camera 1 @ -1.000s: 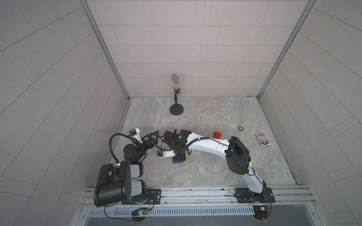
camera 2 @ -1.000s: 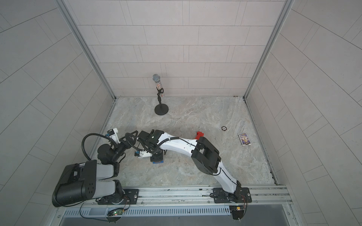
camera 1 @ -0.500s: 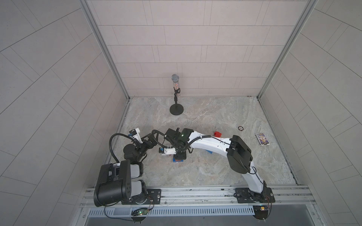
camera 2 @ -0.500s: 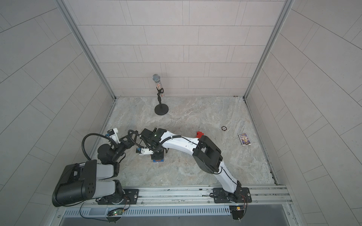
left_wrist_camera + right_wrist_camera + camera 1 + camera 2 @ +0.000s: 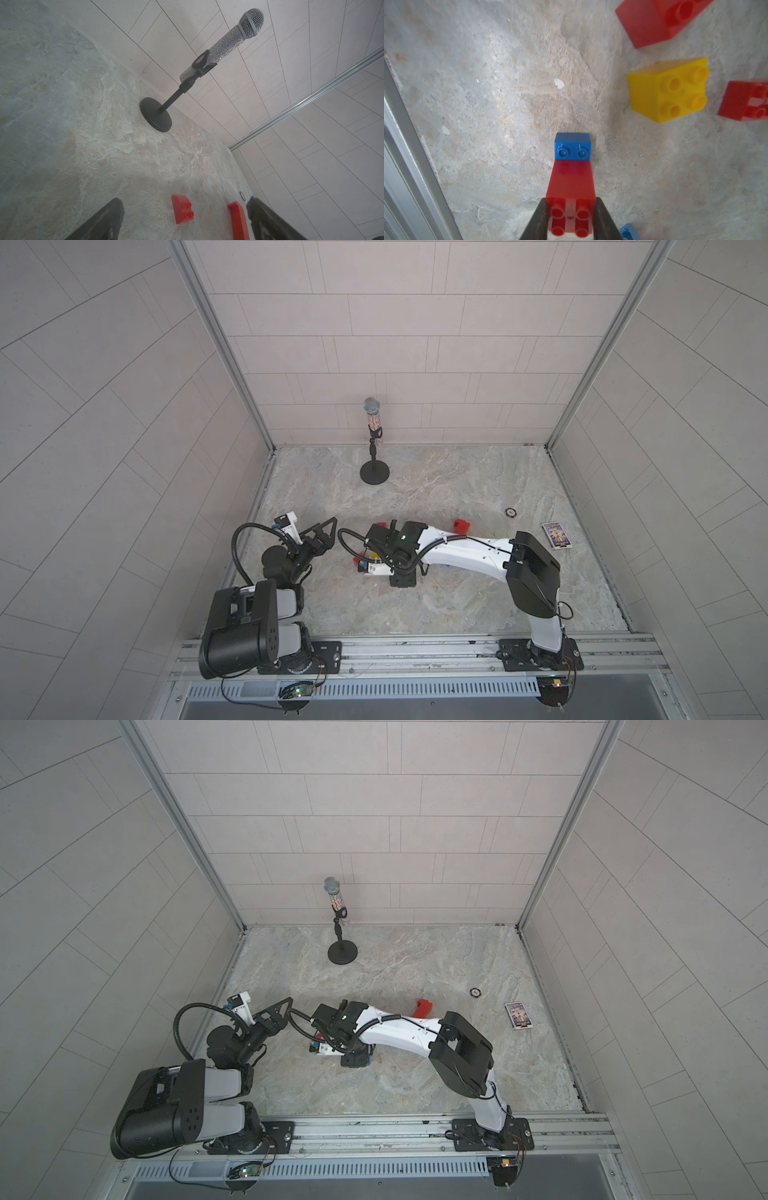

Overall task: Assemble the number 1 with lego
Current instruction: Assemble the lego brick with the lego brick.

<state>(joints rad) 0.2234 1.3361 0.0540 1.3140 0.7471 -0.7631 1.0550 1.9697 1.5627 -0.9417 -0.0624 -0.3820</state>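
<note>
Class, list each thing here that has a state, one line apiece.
right gripper, shut on the red brick
red brick, gripped, touching the blue brick
blue brick, two studs bare
left gripper, open, empty
yellow brick, loose, joined to nothing
microphone, upright

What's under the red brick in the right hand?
A blue brick lies under the red brick clamped in the right hand. Only its end with two studs shows; the rest is covered, so I can't tell whether the two are seated together.
</note>
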